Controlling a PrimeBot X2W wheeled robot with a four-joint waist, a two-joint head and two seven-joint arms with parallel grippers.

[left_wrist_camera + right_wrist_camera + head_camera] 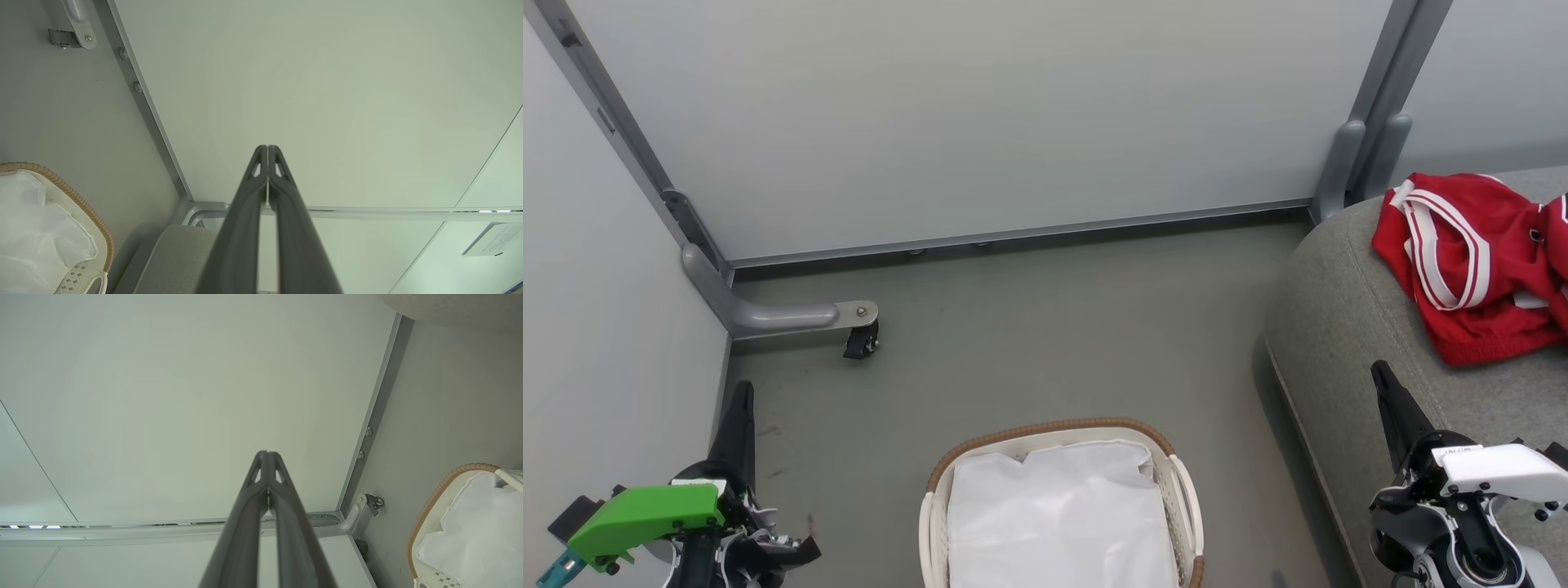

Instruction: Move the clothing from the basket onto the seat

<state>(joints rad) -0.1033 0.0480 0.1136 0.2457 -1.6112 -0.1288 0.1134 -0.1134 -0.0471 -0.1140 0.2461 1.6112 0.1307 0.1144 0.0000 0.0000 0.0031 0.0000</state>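
**Head view, with both wrist views.** The clothing (1474,269), red with white striped trim, lies crumpled on the seat (1339,327) at the right, near its rounded front edge and well apart from the basket (1054,428). The basket stands on the floor (1054,327) between the two arms, just beside the foot of the seat. Its visible interior is covered by the white liner (1058,514), with no red fabric in sight. The nearest part of the basket is cut off by the picture's lower edge.

The left hand (742,404) is closed, fingers pressed together, and grips nothing. The right hand (1387,388) is likewise closed and empty, hovering over the seat's front edge short of the clothing. Both point away from the robot towards the pale partition panels (972,122).

**Progress.** Judged from this arrangement, the transfer is done or nearly so: the garments rest on the seat and nothing obvious is left to lift out. Whether anything lies beneath the liner cannot be told.

**Count.**
- Basket: one.
- Liner: one.
- Seat: one.
- Hands: two.
- Clothing: one red heap. A second red fold at the right picture edge may be a separate garment, but that cannot be settled.
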